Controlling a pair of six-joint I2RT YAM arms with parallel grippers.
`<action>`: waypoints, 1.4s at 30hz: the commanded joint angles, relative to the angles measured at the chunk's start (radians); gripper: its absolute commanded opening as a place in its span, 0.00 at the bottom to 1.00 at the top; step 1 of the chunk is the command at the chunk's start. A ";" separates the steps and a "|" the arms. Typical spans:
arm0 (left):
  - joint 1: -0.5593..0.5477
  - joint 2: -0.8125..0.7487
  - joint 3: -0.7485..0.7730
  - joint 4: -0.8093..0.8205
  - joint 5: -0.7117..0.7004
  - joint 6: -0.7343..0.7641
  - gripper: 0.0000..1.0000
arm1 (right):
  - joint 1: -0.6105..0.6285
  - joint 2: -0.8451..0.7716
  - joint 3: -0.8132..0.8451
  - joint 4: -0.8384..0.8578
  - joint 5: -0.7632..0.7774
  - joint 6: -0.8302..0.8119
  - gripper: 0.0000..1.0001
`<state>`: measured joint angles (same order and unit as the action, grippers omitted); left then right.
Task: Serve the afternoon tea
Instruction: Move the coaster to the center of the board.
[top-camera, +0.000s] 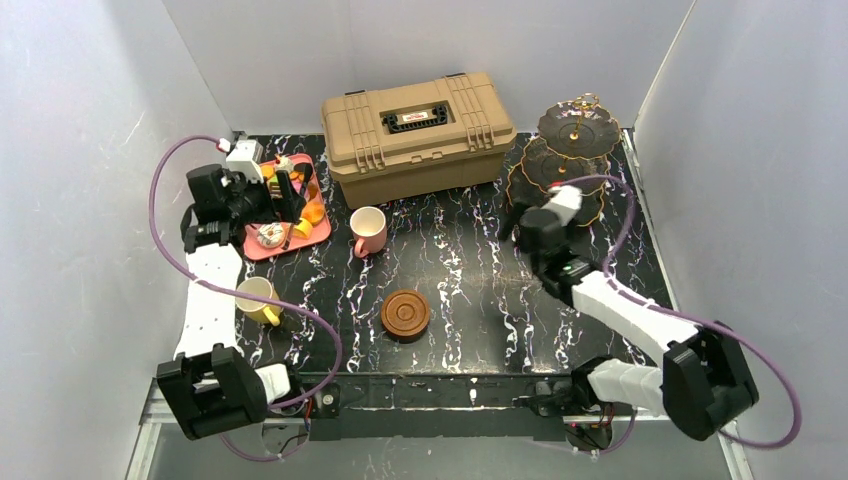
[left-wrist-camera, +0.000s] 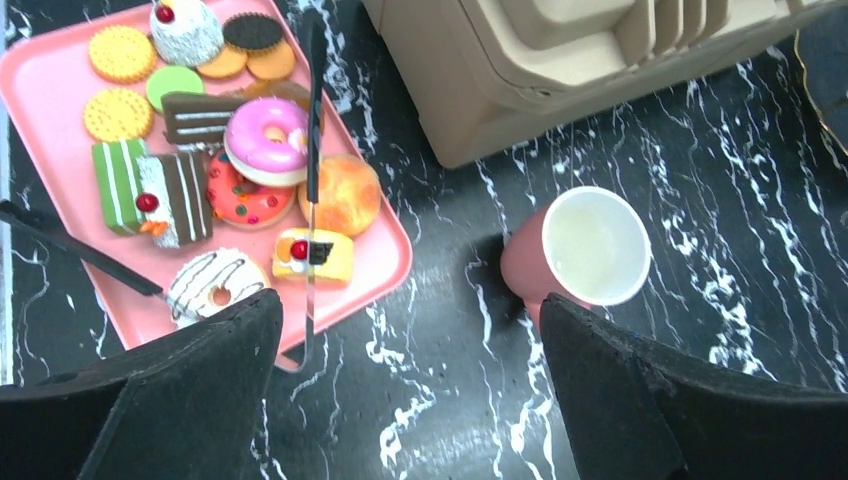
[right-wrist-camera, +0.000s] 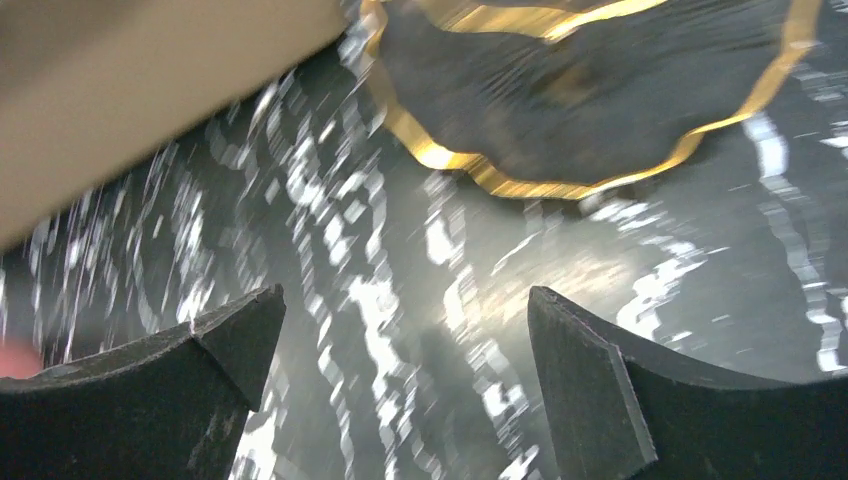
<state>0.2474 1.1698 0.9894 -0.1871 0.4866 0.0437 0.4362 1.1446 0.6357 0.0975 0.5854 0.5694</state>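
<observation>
The black three-tier stand (top-camera: 572, 152) with gold rims stands at the back right, its tiers bare. Small pastries (left-wrist-camera: 262, 140) lie on a pink tray (top-camera: 317, 234) at the back left. A pink cup (top-camera: 368, 230) stands beside the tray, a yellow cup (top-camera: 257, 298) near the left arm, and stacked brown saucers (top-camera: 405, 313) in the middle front. My left gripper (left-wrist-camera: 410, 340) is open and empty, held above the tray. My right gripper (right-wrist-camera: 400, 330) is open and empty over the table just in front of the stand's bottom tier (right-wrist-camera: 590, 100). The right wrist view is blurred.
A tan plastic toolbox (top-camera: 418, 135) stands shut at the back centre, between tray and stand. Metal tongs (left-wrist-camera: 311, 180) with black tips lie across the tray. White walls close in the left, back and right of the black marbled table (top-camera: 470, 280).
</observation>
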 joint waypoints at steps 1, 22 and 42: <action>0.019 0.037 0.130 -0.346 0.053 0.063 0.98 | 0.310 0.056 0.065 -0.160 0.122 0.019 1.00; 0.071 0.052 0.246 -0.634 0.063 0.197 0.99 | 0.808 0.421 0.134 0.030 -0.189 0.048 1.00; 0.072 0.007 0.291 -0.642 0.075 0.225 0.99 | 0.850 0.758 0.474 0.030 -0.479 0.068 1.00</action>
<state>0.3149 1.1988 1.2392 -0.8024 0.5312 0.2695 1.2480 1.7847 0.9813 0.1711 0.2054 0.6250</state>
